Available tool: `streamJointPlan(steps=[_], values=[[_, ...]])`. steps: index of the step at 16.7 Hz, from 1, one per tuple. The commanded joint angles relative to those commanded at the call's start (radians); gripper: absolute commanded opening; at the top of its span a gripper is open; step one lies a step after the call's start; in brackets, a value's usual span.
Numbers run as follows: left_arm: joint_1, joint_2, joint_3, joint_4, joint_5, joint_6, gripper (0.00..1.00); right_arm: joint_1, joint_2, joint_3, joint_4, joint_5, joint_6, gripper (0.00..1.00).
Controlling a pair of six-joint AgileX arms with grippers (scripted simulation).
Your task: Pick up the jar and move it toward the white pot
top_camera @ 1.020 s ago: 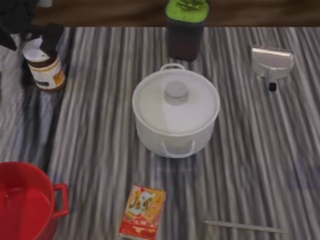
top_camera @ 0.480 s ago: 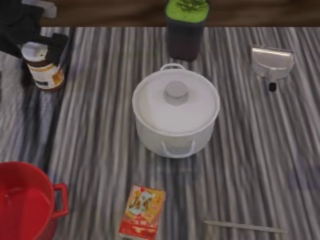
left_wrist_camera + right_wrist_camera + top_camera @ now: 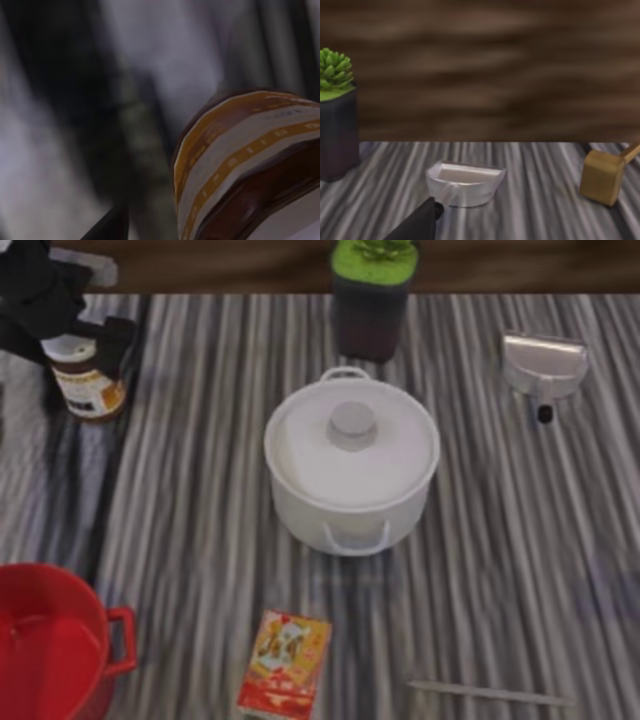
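The jar, with a white lid, dark contents and an orange-and-white label, stands upright at the table's far left. My left gripper is down over its lid, open, one black finger on the jar's right and the rest of the hand on its left. In the left wrist view the jar fills one side, and a finger stands apart from it. The white pot, lidded with loop handles, sits mid-table. My right gripper is parked out of the top view, open, with one finger showing.
A dark planter with a green top stands behind the white pot. A silver scoop lies at the far right, a red pot at the near left, a red-orange packet and a thin rod at the front. A wooden mallet lies near the scoop.
My left gripper has shifted a little to the front and right and settled lower around the jar's lid, covering more of it. The jar has barely moved.
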Motion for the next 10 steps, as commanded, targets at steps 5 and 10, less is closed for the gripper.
streamJointPlan(steps=[5, 10], values=[[0.000, 0.000, 0.000, 0.000, 0.000, 0.000, 0.40, 0.000, 0.000, 0.000, 0.000, 0.000, 0.000, 1.00], [0.000, 0.000, 0.000, 0.000, 0.000, 0.000, 0.02, 0.000, 0.000, 0.000, 0.000, 0.000, 0.000, 1.00]])
